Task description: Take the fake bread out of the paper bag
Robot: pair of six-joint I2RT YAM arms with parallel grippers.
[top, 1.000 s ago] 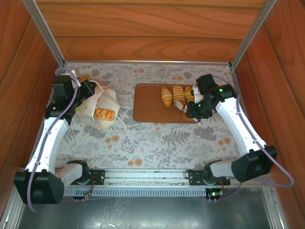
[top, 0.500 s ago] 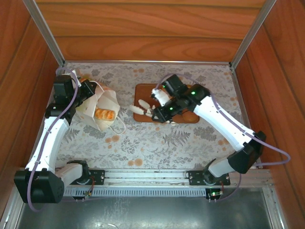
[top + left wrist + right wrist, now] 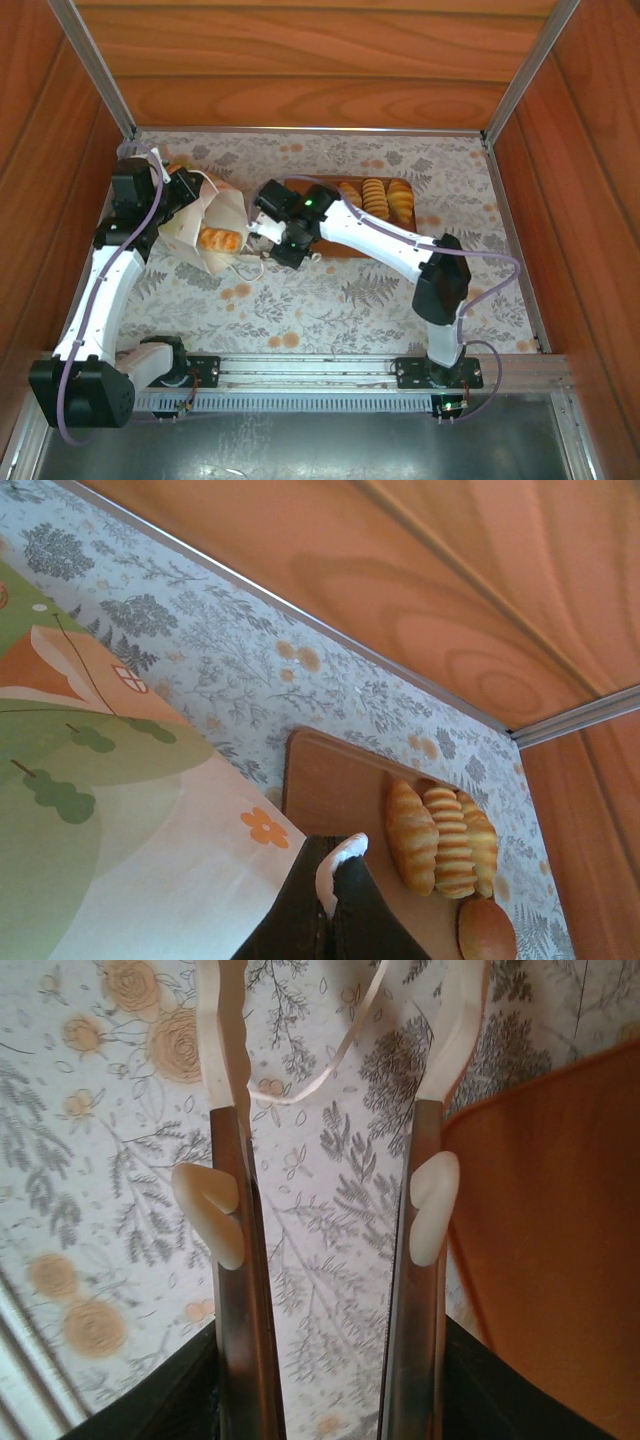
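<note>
Two arms rose from the near edge of the floral table [image 3: 300,300]. From five o'clock the right arm [image 3: 385,238] folded at its elbow and lay long and low across the middle toward nine o'clock. Its wrist ended just at the three o'clock side of the paper bag [image 3: 228,208]. The right pincer [image 3: 340,1010] stood apart with nothing between its fingers [image 3: 228,1160], over bare cloth. The bag's string handle [image 3: 335,1065] looped just past the fingertips; whether it touched them could not be told. From seven o'clock the left arm [image 3: 100,285] stretched up the left side to ten o'clock, wrist turned inward. The left pincer [image 3: 335,905] was pressed together on the bag's rim, a white fold showing between its dark fingers, and the bag's mouth stood open. One piece of fake bread [image 3: 218,238] lay inside that mouth. Farther off, at one o'clock, the brown tray [image 3: 335,780] carried three ridged pieces [image 3: 375,197] side by side. The left wrist view showed a round bun [image 3: 487,930] just beside them.
</note>
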